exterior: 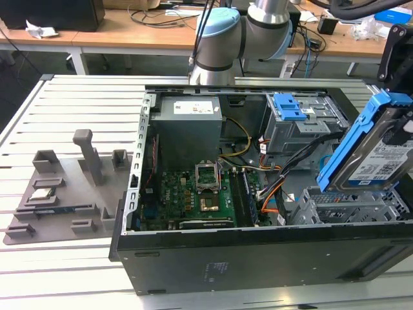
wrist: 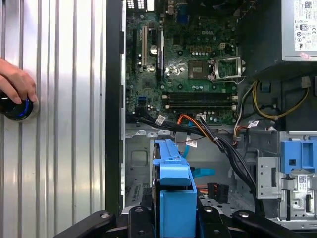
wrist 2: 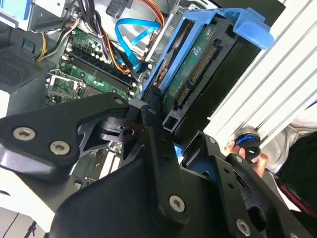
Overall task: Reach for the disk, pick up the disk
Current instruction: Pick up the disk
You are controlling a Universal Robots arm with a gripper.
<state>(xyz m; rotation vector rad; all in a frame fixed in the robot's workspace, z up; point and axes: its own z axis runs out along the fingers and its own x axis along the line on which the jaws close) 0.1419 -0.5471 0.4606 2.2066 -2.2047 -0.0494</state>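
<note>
Exterior view first: the disk (exterior: pixel 377 161), a silver-grey hard drive with a white barcode label in a blue plastic bracket, hangs tilted above the open computer case (exterior: pixel 258 258), over the metal drive cage (exterior: pixel 342 206) at the exterior view's right, and looks clear of it. The case lies on the slatted metal table (exterior: pixel 71 97); inside sit the green motherboard (exterior: pixel 193 194) and the grey power supply (exterior: pixel 188 123), with a blue latch (exterior: pixel 288 106) on the bay behind. A grey fixture plate (exterior: pixel 64 187) rests on the table towards the exterior view's left.

Second wrist view shows the black tool (wrist 2: pixel 166 144) with its fingers (wrist 2: pixel 151 106) closed against the disk's (wrist 2: pixel 198 64) bracket edge, apparently clamping it, though the contact is partly hidden. In the first wrist view the blue bracket (wrist: pixel 173 188) stands upright between the tool's black links, with the motherboard (wrist: pixel 193 59) beyond. A person's hand (wrist: pixel 17 84) rests on a blue-ringed button (wrist: pixel 15 108) on the table.
</note>
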